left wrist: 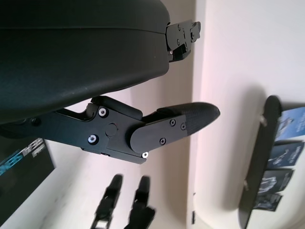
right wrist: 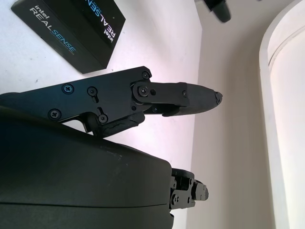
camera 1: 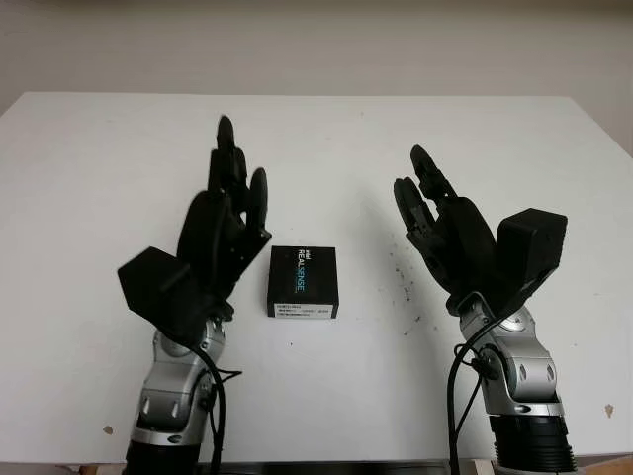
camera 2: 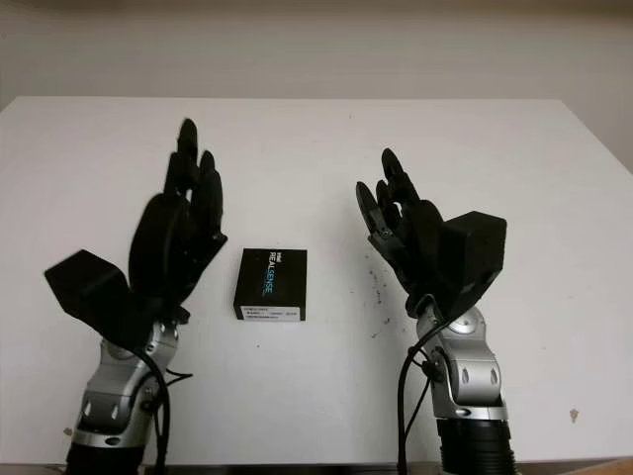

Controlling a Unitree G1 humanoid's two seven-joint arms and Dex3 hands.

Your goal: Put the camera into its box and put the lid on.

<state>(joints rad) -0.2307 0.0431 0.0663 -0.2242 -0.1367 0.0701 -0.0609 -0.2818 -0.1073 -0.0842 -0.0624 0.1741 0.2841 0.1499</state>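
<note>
The left hand [camera 1: 229,203] is raised above the white table [camera 1: 99,178], open and holding nothing, its black fingers [camera 1: 226,139] pointing away toward the far edge. Its palm faces inward, and just beside it, on the inner side, lies a black box [camera 1: 303,281] flat on the table, lid on, with "REALSENSE" printed across the top and a white label along the near edge. The hand is close to the box, but I can't tell that it touches it. Farther across, the right hand [camera 1: 442,223] is held up in much the same way, also open and empty, palm turned toward the box and well apart from it. Between the box and that hand the table carries a scatter of small dark specks [camera 1: 404,277].
</note>
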